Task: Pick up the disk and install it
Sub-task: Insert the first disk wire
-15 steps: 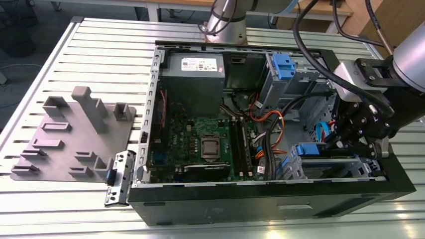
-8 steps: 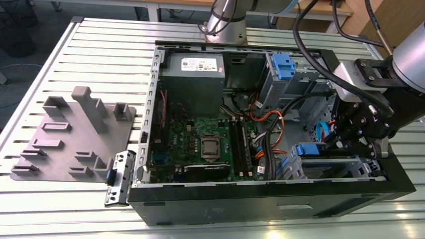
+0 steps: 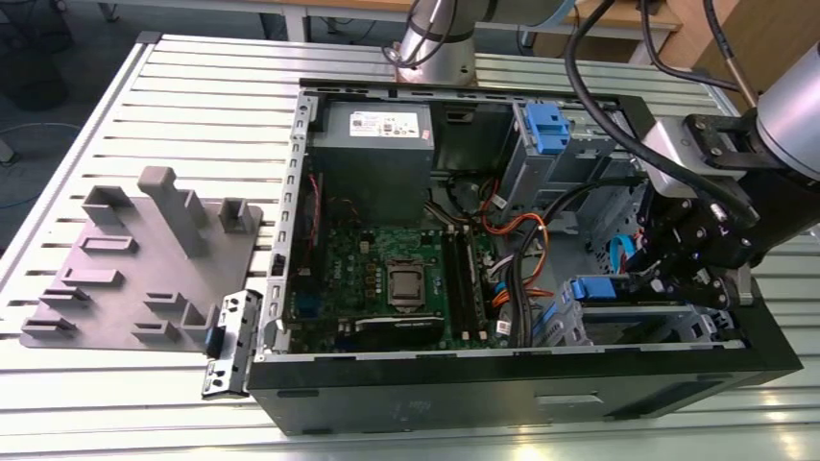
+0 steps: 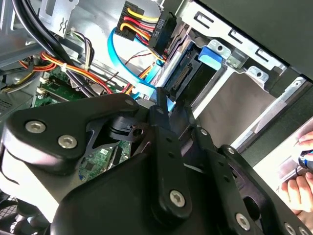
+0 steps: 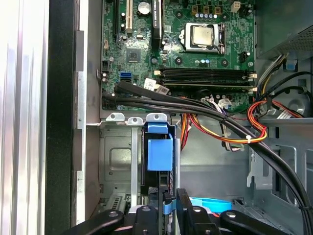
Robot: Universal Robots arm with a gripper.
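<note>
slatted metal table [image 3: 192,106], open computer case [image 3: 513,384]

Disk [image 5: 159,154] with blue rails, upright on edge, inside drive cage

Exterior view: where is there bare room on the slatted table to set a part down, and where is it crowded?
Bare slats lie along the table edge behind the grey fixture plate, and in front of the computer case. Inside the case it is crowded: cables over the motherboard, and the claw at the drive cage by the disk.
</note>
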